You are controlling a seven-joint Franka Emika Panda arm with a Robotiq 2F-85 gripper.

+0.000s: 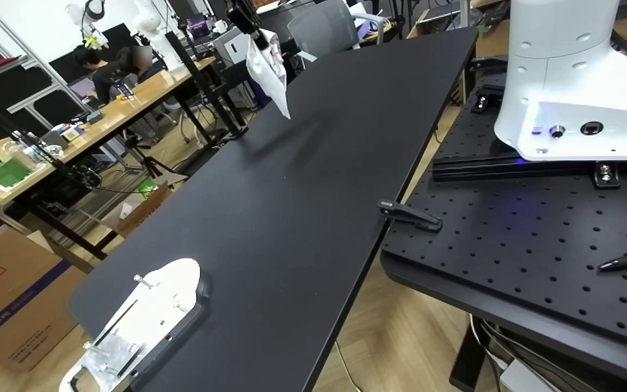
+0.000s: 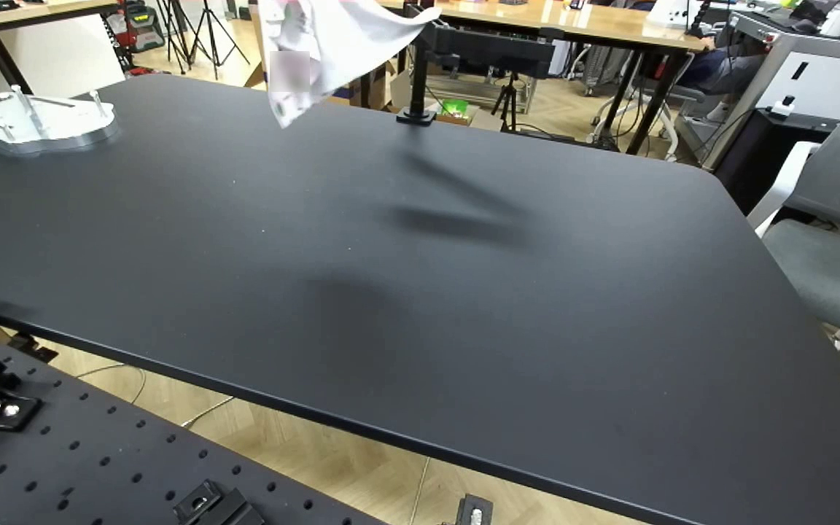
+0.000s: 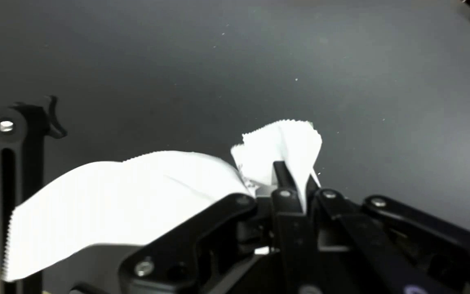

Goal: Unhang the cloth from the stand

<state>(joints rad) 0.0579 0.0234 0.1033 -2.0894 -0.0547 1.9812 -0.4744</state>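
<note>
We have the cloth (image 3: 137,200) pinched in the gripper (image 3: 298,180): one folded part sticks out past the tips, a long flap crosses in front of the stand (image 3: 33,159), wrist view's left, contact unclear. Dark table (image 3: 169,69) below.

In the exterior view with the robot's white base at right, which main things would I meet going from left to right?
Large cardboard box, white pegged object, white cloth, black clamp-like piece, robot's white base.
</note>
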